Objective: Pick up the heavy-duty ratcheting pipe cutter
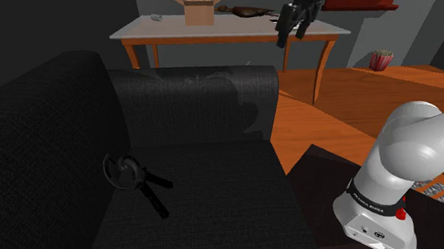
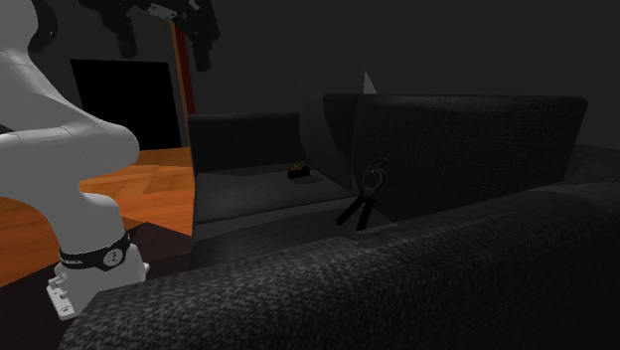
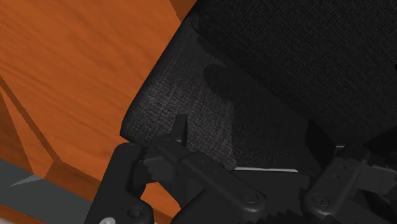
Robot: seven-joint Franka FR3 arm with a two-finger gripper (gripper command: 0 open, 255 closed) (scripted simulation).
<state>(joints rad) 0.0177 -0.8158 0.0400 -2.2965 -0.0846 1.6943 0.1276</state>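
Your claw (image 1: 293, 33) hangs high in the shoulder view, showing against the far end of the surface (image 1: 229, 31) behind the sofa (image 1: 209, 186). The fingers are spread wide and there's nothing between them. It looks the same in the second exterior view, with the claw (image 2: 166, 52) at the top edge, wide open and empty.

The pipe cutter (image 1: 135, 179) lies on the dark sofa seat. Its round head is just beside the sofa's raised side at the shoulder view's left, and its two handles splay out toward the seat's front. In the second exterior view the cutter (image 2: 364, 195) sits close to a dark cushion wall. The claw is well apart from it, far above.

A cardboard box (image 1: 201, 10) stands on the surface. The wrist view looks down on a sofa corner (image 3: 286, 63) and the orange wood floor (image 3: 76, 63).
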